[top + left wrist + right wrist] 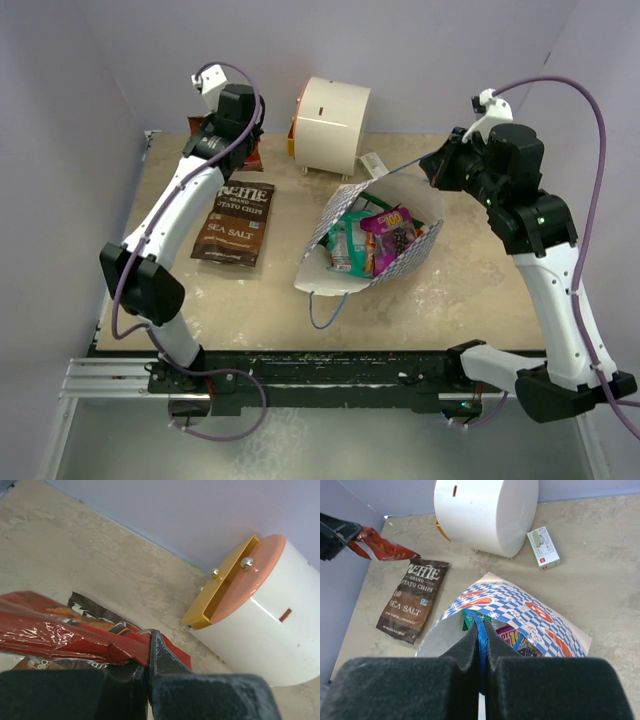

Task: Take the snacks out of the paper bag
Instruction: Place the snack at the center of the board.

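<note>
Found paper bag near centre of table, a little toward 3 o'clock, mouth gaping up toward the top camera. Noted right gripper at the bag's 1 o'clock corner, jaws pressed tight on the blue string handle, holding that edge raised. Saw second handle loop slack on the table at the bag's 7 o'clock.

Counted inside the bag: purple packet, teal packet, more wedged between them, too crowded to separate.

Logged brown chips bag flat on the table at 9 o'clock of the paper bag, well apart from it, label up.

Found left gripper toward 11 o'clock of the table, jaws pinched on a corner of a red packet. The packet clears the surface.

Noted white cylindrical appliance at 12 o'clock, lying on its side, near the left gripper at its 3 o'clock. Spotted small white box at the appliance's 4 o'clock, between it and the bag.
</note>
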`<state>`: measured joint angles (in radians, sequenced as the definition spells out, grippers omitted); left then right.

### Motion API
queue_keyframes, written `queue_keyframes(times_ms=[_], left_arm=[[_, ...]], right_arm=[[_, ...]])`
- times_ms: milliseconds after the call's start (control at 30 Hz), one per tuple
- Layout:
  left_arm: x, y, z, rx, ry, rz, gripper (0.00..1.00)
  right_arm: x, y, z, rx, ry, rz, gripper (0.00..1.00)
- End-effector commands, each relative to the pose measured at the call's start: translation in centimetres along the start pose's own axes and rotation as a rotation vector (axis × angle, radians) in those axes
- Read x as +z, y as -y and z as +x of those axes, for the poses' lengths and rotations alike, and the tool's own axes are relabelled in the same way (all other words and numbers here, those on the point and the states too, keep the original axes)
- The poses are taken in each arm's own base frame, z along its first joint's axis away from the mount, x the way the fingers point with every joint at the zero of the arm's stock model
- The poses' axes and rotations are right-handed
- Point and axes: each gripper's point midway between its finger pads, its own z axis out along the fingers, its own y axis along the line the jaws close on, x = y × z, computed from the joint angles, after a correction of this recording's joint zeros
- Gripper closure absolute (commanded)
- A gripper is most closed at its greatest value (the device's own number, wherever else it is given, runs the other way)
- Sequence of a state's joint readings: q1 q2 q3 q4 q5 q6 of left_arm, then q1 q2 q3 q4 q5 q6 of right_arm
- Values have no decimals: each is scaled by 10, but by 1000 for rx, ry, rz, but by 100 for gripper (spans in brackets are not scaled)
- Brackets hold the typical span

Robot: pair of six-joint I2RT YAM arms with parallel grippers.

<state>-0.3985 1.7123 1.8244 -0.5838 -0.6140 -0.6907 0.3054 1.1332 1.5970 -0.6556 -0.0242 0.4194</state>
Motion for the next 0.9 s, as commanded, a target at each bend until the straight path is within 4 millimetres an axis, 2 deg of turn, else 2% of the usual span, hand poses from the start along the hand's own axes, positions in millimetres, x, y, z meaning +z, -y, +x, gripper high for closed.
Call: queue_keyframes(times_ms=[0, 167, 233, 300, 500, 667, 867], left_arm=[[26, 16, -9, -101, 44, 70, 100], [54, 4, 7, -95, 34, 45, 100], [59, -6, 19, -123, 1, 30, 100], [64, -16, 40, -160, -57, 38, 100], [52, -37, 84, -267, -146, 18, 100], [38, -59, 107, -346, -182, -23, 100], [18, -81, 146, -467, -277, -72, 100]], right_arm=[[-12, 1, -53, -4, 151, 35, 100], [-14, 1, -61, -13, 181, 38, 100], [-15, 0, -59, -12, 179, 29, 100], [-14, 1, -55, -6, 174, 25, 100], [-10, 0, -49, -12, 155, 12, 100], [-10, -3, -49, -28, 147, -1, 100], [-12, -4, -47, -31, 144, -11, 100]])
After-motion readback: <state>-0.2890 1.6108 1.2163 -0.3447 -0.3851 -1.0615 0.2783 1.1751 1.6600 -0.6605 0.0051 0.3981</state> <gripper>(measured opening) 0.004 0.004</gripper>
